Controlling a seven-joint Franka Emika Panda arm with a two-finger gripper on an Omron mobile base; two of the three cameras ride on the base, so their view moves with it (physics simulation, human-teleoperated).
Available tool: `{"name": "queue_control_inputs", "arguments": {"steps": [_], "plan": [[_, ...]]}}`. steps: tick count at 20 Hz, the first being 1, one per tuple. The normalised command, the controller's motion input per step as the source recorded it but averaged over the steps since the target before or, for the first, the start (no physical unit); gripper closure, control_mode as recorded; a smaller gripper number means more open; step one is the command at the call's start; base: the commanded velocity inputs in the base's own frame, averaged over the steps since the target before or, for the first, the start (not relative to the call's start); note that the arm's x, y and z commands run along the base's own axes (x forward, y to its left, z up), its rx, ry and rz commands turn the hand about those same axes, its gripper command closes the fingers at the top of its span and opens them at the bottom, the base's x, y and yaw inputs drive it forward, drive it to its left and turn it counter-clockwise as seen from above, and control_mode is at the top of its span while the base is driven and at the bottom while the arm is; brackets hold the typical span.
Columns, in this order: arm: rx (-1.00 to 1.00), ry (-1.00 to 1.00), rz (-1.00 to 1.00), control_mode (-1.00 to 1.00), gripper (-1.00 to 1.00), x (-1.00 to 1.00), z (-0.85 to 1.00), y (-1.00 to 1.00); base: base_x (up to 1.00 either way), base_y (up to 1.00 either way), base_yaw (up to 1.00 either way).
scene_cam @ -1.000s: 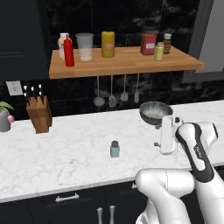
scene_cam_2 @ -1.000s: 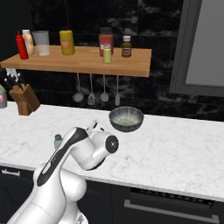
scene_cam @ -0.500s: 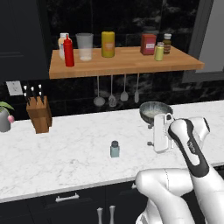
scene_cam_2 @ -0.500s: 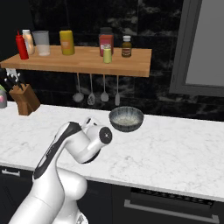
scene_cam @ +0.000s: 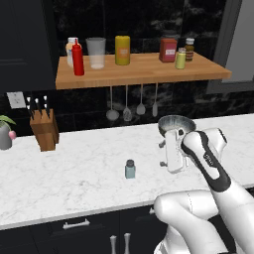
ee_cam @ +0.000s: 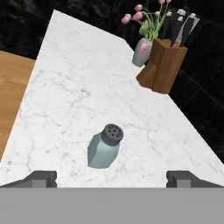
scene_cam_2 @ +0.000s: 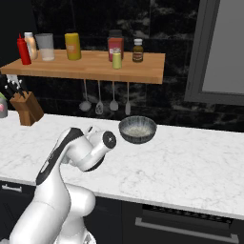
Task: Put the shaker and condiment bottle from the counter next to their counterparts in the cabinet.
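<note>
Over the last second the arm swung left along the counter (scene_cam: 74, 168), bringing the gripper (scene_cam: 163, 155) from beside the metal bowl (scene_cam: 176, 125) toward the shaker (scene_cam: 130, 169), which stood upright and untouched on the marble near the front edge. In the hand view the shaker (ee_cam: 105, 145) sat centred between the two fingertips (ee_cam: 41, 178), with the jaws spread wide and holding nothing. The condiment bottle (scene_cam: 78, 59) already stood on the cabinet (scene_cam: 139, 75) beside the peach bottle (scene_cam: 71, 49), so that half looked done; the shift read as the approach to grasp the shaker, bound for the yellow-green shaker (scene_cam: 180, 58)
</note>
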Motion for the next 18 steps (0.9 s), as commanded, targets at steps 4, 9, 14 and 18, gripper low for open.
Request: {"name": "queue_control_inputs", "arguments": {"steps": [4,9,14,18], "plan": [[0.00,-0.02,0.00,-1.00,-1.00,0.00,-0.69,0.45,0.00,0.00,0.00],[0.00,-0.02,0.00,-1.00,-1.00,0.00,-0.51,0.45,0.00,0.00,0.00],[0.00,0.00,0.00,-1.00,-1.00,0.00,-0.37,0.48,0.00,0.00,0.00],[0.00,0.00,0.00,-1.00,-1.00,0.00,-0.51,0.30,0.00,0.00,0.00]]}}
